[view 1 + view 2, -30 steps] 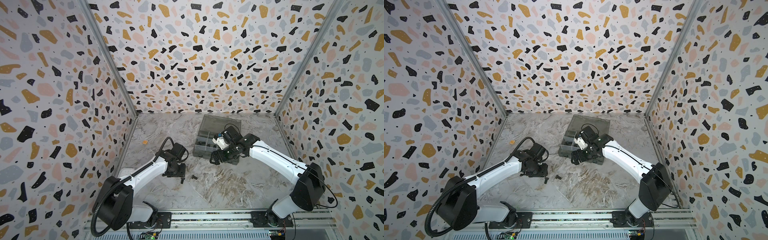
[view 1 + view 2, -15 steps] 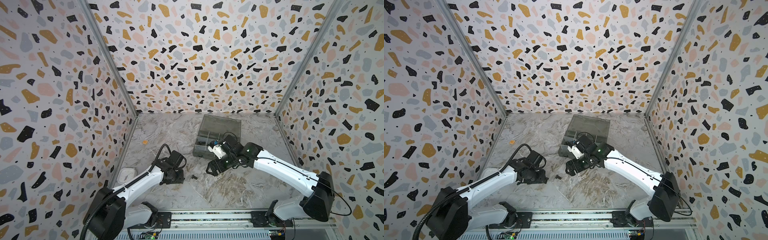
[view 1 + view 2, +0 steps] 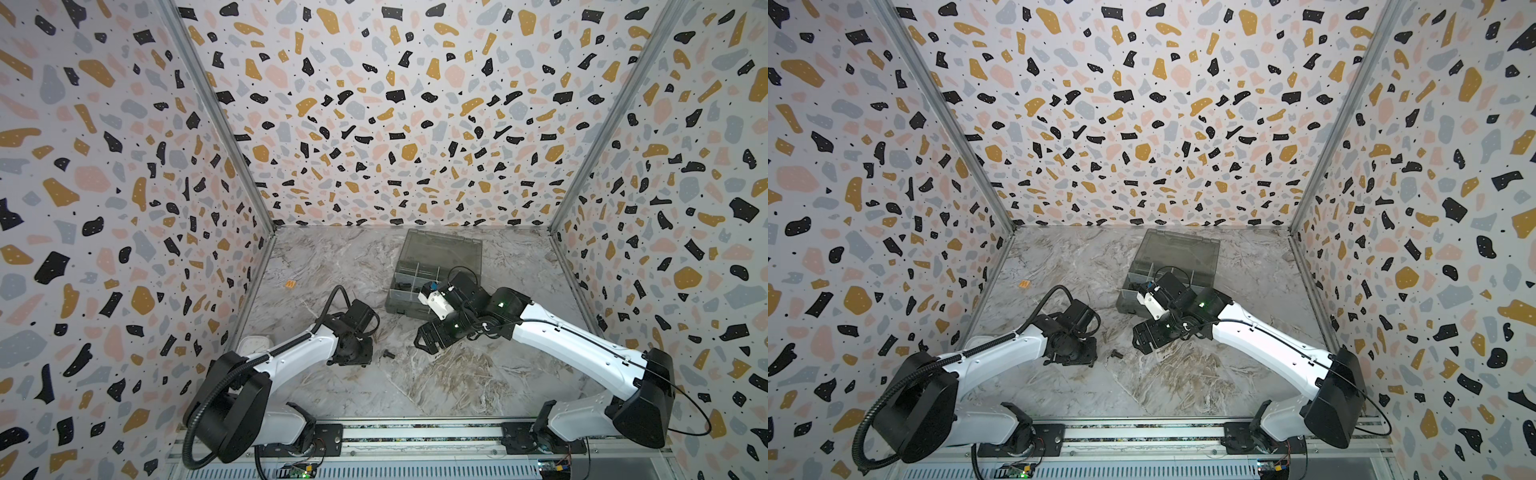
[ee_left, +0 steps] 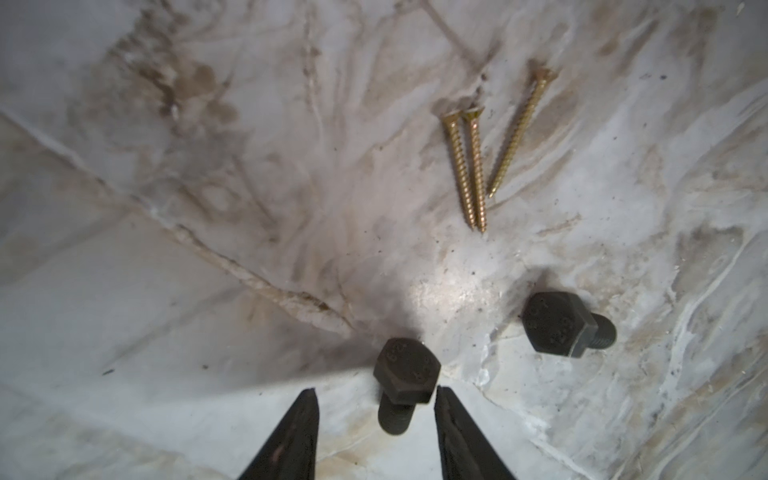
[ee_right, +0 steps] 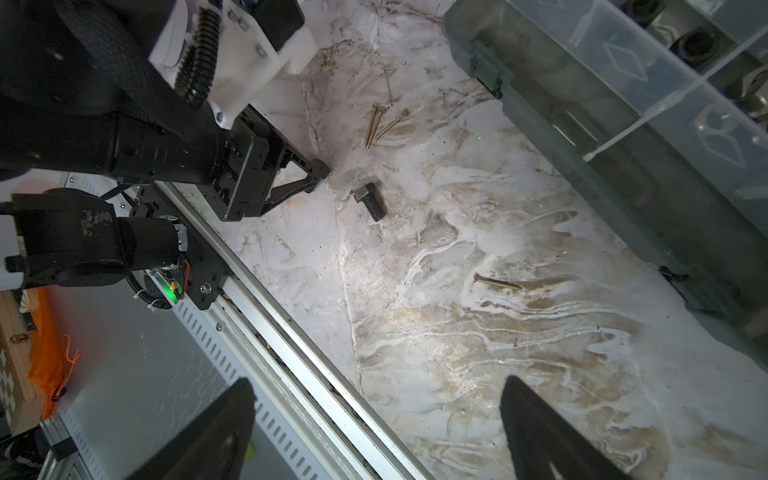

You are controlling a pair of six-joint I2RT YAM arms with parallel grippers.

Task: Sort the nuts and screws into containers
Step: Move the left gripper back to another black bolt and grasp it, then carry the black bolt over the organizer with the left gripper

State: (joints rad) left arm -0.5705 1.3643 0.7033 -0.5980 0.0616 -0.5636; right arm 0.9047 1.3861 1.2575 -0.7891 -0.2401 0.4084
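A black hex-head screw [image 4: 405, 382] lies on the marble floor between the fingers of my left gripper [image 4: 376, 401]. The jaws stand open round it, one fingertip [image 4: 446, 405] close to its head and a gap on the other side. A second black screw [image 4: 561, 326] [image 3: 388, 354] [image 3: 1116, 354] [image 5: 370, 201] lies just beside the left gripper [image 3: 353, 359]. Three brass screws [image 4: 471, 166] [image 5: 380, 124] lie further on, and a single one [image 5: 496, 282] nearer the containers [image 3: 405, 305] [image 3: 1133, 305] [image 5: 582, 124]. Black nuts [image 5: 698, 43] sit in a compartment. My right gripper [image 3: 428, 338] [image 5: 378, 399] hangs open and empty above the floor.
The organiser's lid [image 3: 446, 249] lies open towards the back wall. A white clock [image 3: 255, 345] sits at the left wall behind the left arm. A small orange scrap [image 3: 290, 284] lies on the floor at back left. The aluminium rail [image 5: 291, 332] runs along the front edge.
My left gripper has come down over a black screw and its jaws have narrowed. The right gripper has swung away from the box towards the front, staying open.
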